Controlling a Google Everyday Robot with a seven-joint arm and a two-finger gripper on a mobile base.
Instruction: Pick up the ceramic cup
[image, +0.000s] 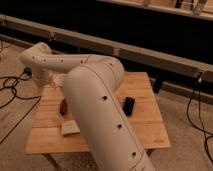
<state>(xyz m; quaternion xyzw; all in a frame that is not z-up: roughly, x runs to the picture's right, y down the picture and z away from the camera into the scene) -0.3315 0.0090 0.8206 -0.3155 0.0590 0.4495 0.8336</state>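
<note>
Your gripper (51, 83) is down at the far-left corner of the wooden table (145, 125), at the end of the white arm (95, 95). Open or closed: can't tell from here. The ceramic cup (59, 80) shows only as a small pale shape right beside the gripper; contact is unclear and no detail is readable. Nearer on the tabletop are a reddish-brown item (63, 106) and a pale flat block (69, 128). A black item (129, 105) lies right of the arm.

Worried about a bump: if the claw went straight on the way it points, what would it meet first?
Likely the table, near its far-left corner; the claw points down over it. Depth unclear.
</note>
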